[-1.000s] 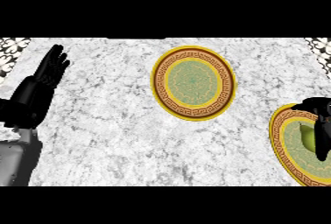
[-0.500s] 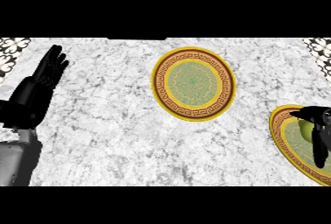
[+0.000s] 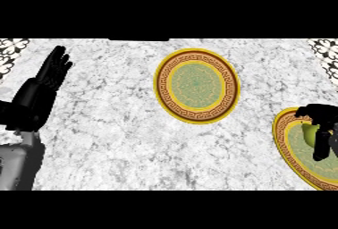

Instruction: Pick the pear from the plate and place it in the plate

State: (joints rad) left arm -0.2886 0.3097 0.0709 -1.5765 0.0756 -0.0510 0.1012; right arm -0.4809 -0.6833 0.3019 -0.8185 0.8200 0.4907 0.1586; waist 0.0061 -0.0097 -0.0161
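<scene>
In the head view, a gold-rimmed middle plate (image 3: 196,86) is being carried by the white marbled surface (image 3: 119,134). To the right of and below that plate, a second plate (image 3: 282,143) is being cut off by the view's edge, and the green pear (image 3: 309,133) is lying on it. The pear is being grasped by the right robot hand (image 3: 322,117), whose fingers (image 3: 321,145) are being curled round it. Far left of the middle plate, the left robot hand (image 3: 38,96) is being held released, fingers up, resting.

Matt, veined marble counter (image 3: 132,134)
</scene>
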